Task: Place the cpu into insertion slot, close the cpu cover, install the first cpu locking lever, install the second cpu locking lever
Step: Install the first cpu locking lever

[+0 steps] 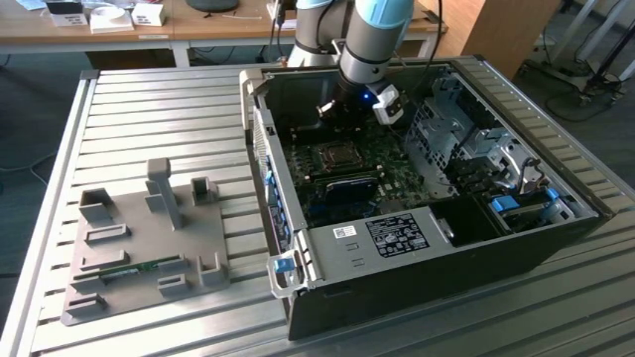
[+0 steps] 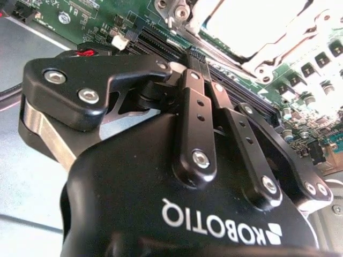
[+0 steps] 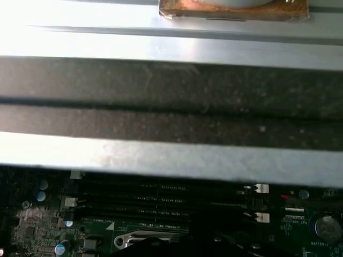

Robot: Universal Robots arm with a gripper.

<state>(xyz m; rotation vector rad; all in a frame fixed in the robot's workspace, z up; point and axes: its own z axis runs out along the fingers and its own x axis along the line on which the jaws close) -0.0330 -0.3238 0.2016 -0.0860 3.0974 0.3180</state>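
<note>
Well, in the exterior view my gripper (image 1: 340, 115) hangs inside the open computer case (image 1: 496, 260), near the insertion slot (image 1: 337, 156) and above the board. My fingertips are lost against the dark interior there. The case holds the green motherboard (image 1: 397, 178) around the slot and a grey drive cage (image 1: 451, 141) beside the slot, toward the exterior view's right. Well apart from the slot, outside the case, a grey fixture tray (image 1: 149, 253) holds a green memory stick (image 1: 129, 272). In the second wrist view my jaws are drawn together with nothing visible between them, and my own body hides much of the board. Close by, the cpu cover (image 2: 270, 53) appears down over the slot, and the glare-white square in its window looks like the cpu (image 2: 246, 21). In the first wrist view the black memory slots (image 3: 161, 201) lie beside the slot, whose frame is cut off. A coppery block (image 3: 233, 10) is also cut off, and I cannot tell what it is.
</note>
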